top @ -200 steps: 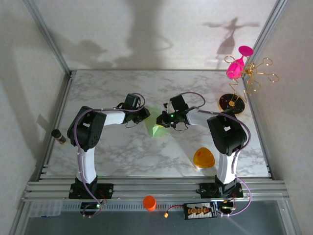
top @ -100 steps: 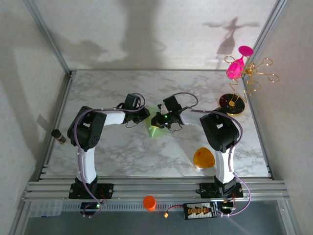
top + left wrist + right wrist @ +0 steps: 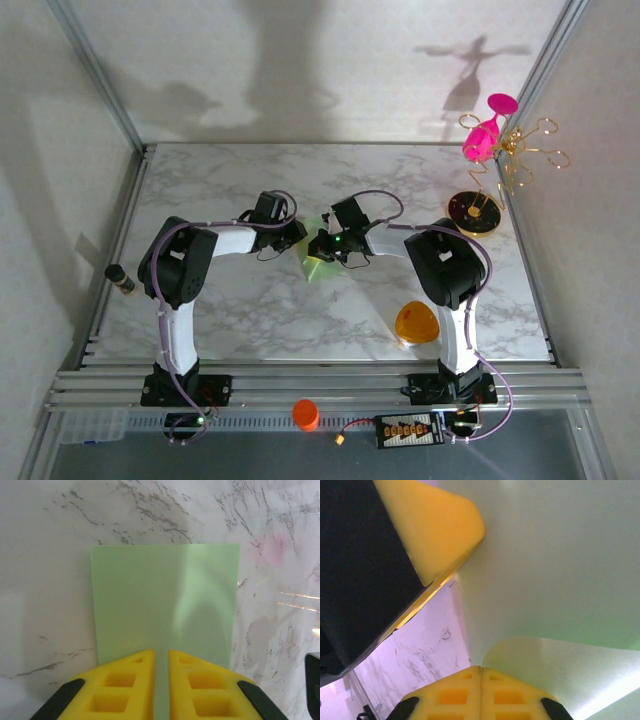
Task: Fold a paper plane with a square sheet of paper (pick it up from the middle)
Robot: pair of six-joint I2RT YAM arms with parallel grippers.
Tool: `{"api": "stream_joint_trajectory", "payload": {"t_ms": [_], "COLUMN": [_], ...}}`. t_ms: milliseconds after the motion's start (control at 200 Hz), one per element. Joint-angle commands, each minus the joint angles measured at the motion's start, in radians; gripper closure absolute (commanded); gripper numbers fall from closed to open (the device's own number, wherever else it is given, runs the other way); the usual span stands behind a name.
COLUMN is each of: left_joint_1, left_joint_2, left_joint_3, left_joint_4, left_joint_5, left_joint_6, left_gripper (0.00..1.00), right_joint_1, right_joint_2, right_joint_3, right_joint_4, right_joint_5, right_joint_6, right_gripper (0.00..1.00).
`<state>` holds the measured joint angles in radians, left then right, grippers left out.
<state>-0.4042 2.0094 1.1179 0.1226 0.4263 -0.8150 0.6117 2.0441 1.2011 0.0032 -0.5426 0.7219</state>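
Your left gripper [image 3: 161,656] is slightly open over the near edge of the square sheet of paper [image 3: 165,600], which is lying mid-table on the marble table [image 3: 240,310]. Your right gripper [image 3: 480,672], fingers pressed together, is gripping that sheet's curled opposite edge.

No legible text or labels

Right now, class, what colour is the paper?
Pale green paper, clearest in the left wrist view.

White arms with black joints, lilac cables, yellow ribbed fingers [image 3: 130,685].
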Motion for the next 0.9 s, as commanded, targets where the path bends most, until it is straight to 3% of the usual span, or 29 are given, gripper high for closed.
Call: {"api": "stream_joint_trajectory", "payload": {"t_ms": [0, 896], "left_joint_1": [-0.010, -0.013], "left_joint_2": [0.040, 0.042], "left_joint_3": [-0.012, -0.013], "left_joint_4": [-0.041, -0.043], "left_joint_5": [0.005, 0.009], "left_joint_6": [-0.002, -0.006], "left_gripper": [0.84, 0.84], "right_joint_1": [0.012, 0.011], "right_joint_2": [0.024, 0.038], "right_joint_3": [0.021, 0.018], "right_joint_4": [0.003, 0.024], "right_joint_5": [0.021, 0.036], "right_joint_6": [0.004, 0.028], "right_gripper": [1.00, 1.00]}}
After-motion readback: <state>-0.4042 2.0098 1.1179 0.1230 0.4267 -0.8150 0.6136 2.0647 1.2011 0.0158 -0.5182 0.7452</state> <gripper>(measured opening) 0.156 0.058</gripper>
